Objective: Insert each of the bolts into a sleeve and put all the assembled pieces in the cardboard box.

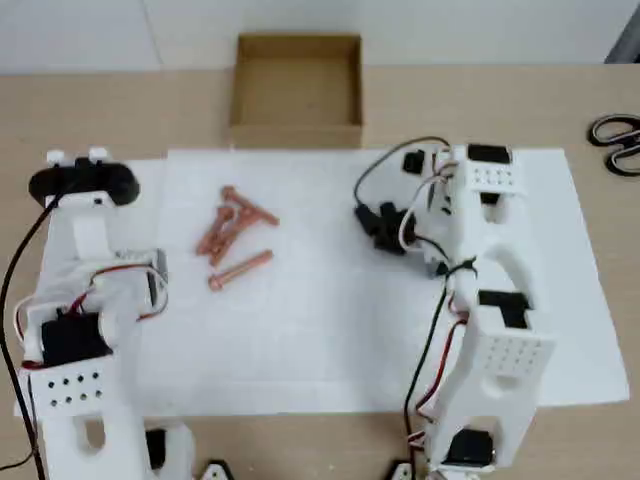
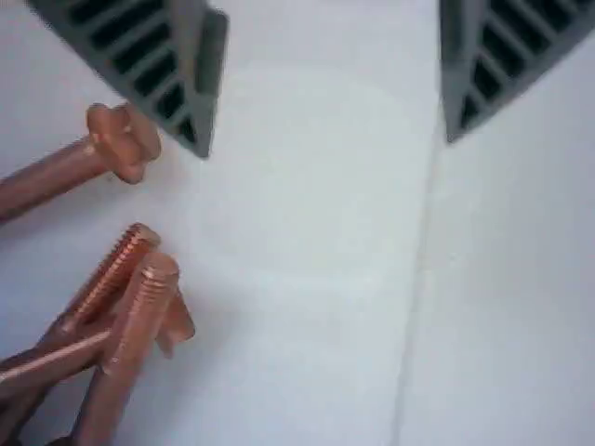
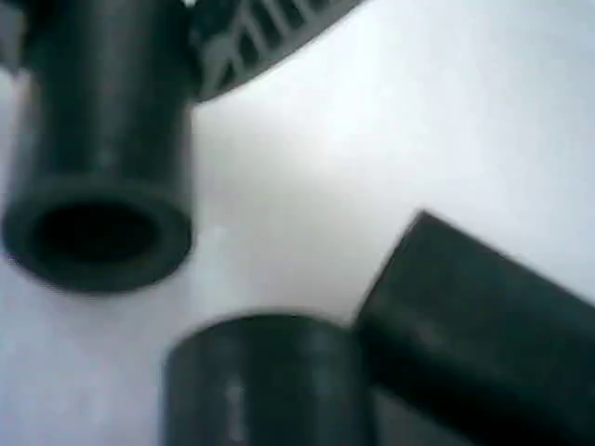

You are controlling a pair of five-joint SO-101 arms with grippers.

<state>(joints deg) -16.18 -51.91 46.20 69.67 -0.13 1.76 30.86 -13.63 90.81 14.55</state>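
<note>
From the high view, your bolts (image 1: 232,225) lie in a loose heap on the white foam sheet (image 1: 330,330), with 1 lone bolt (image 1: 240,270) just beside the heap on the side nearer the arm bases. The cardboard box (image 1: 298,90) sits beyond the sheet's far edge, well apart from both. The left arm (image 1: 85,260) stands folded at the sheet's side, off from the heap. The right arm (image 1: 480,260) bends in over the cluster of sleeves (image 1: 385,228), with the right gripper (image 1: 392,218) down among them. In the left wrist view, the left gripper (image 2: 325,135) hangs released, jaws wide apart over bare foam. 1 flanged bolt head (image 2: 121,139) lies just beside 1 finger (image 2: 177,65), and 2 threaded ends (image 2: 153,265) lie near. Expect the bolts to be stiff, smooth metal and quick to roll; take 1 across the plain shank near the head, leaving the thread free. In the right wrist view, a black sleeve (image 3: 98,167) sits against the ribbed finger (image 3: 270,37), with its open bore toward the camera. I judge the right gripper clenched on it, though its second finger is hidden. 2 more tubes (image 3: 465,316) lie on the foam and appear to touch. They look rigid, light and dull rather than slick; grip them mid-body so the bore is clear.
</note>
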